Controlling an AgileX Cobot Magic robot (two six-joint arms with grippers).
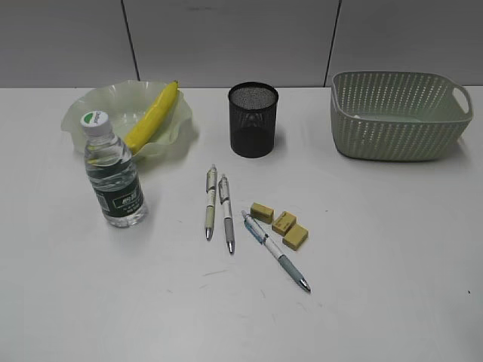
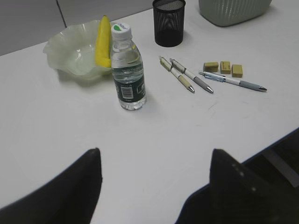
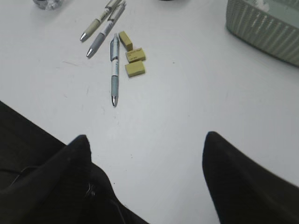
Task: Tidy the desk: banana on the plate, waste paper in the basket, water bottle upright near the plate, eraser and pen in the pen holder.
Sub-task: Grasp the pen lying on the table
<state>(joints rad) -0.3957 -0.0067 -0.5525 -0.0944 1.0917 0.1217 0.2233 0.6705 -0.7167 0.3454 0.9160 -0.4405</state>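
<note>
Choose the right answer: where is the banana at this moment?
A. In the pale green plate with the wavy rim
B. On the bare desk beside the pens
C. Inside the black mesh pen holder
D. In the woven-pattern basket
A. The exterior view shows the banana lying in the plate, its stem tip reaching up over the far rim, just behind the upright water bottle.

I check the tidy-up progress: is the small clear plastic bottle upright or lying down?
Upright: the small clear plastic bottle stands on its base, cap on top, on the white desk.
</note>
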